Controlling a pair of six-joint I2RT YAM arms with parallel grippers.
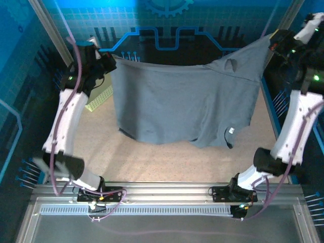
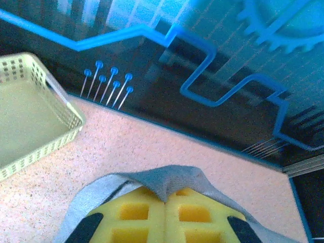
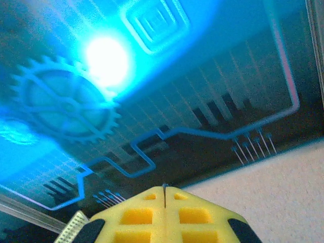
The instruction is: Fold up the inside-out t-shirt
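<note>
Currently I'm holding the t-shirt (image 1: 177, 101) stretched along the tabletop's (image 1: 152, 157) far edge, left fingers (image 2: 134, 217) and right fingers (image 3: 136, 217) clenched on its top corners; sagging weight could tug one free.

The left arm (image 1: 65, 119) and right arm (image 1: 298, 121) have white shells, black joints and small green lights (image 1: 69, 78). Mauve cables (image 1: 77, 61) trail along both. Yellow fingers (image 2: 134, 220), at lower frame, carry square recesses.

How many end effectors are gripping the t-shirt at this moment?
2. The left end effector pinches the t-shirt at its upper left corner; the right end effector holds the upper right corner.
</note>
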